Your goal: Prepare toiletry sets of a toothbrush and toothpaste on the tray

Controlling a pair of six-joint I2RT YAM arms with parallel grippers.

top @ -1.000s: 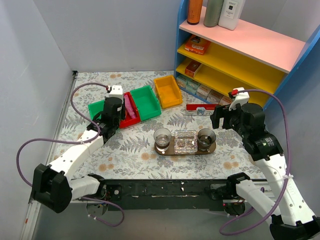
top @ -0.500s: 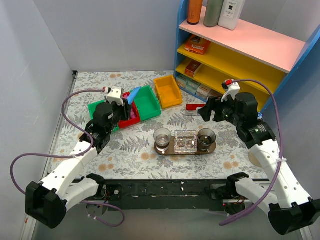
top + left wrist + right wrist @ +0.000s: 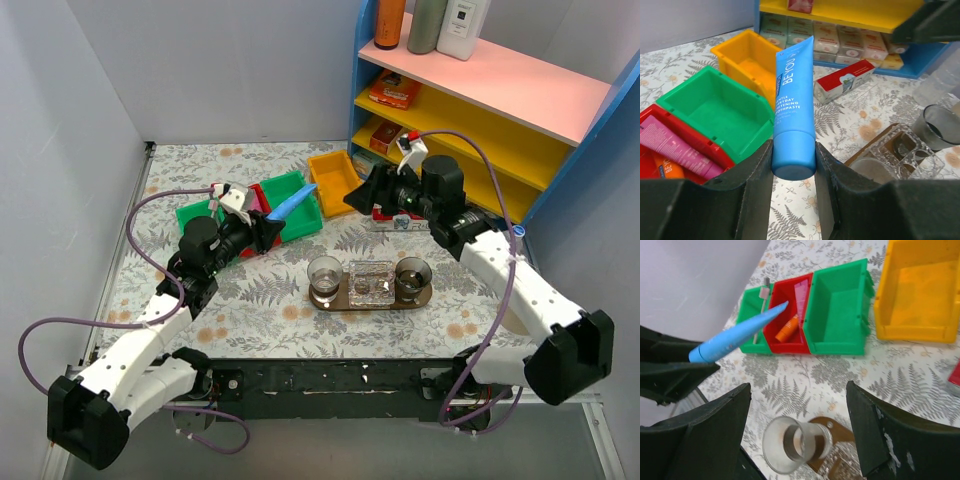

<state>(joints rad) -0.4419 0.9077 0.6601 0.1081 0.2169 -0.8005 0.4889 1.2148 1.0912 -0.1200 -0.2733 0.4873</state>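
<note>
My left gripper [image 3: 262, 228] is shut on the cap end of the blue toothpaste tube [image 3: 290, 205], held in the air over the red and green bins; in the left wrist view the tube [image 3: 794, 105] points away from the fingers [image 3: 758, 185]. The pink toothpaste tube [image 3: 671, 145] lies in the red bin [image 3: 660, 120]. The dark-brown oval tray [image 3: 372, 298] holds two glass cups [image 3: 325, 274] and a clear holder [image 3: 370, 281]. My right gripper [image 3: 358, 196] is open and empty, above the table between the yellow bin and the tray. A toothbrush [image 3: 760, 310] lies in the far-left green bin.
Green bins [image 3: 292, 205], a red bin and a yellow bin [image 3: 335, 182] stand in a row behind the tray. A red toothpaste box [image 3: 402, 217] lies by the blue shelf unit [image 3: 470, 110] at the right. Grey walls close the left and back.
My left gripper has lifted the blue tube out of the red bin and swung it right. My right arm has moved left and forward, toward the bins.
</note>
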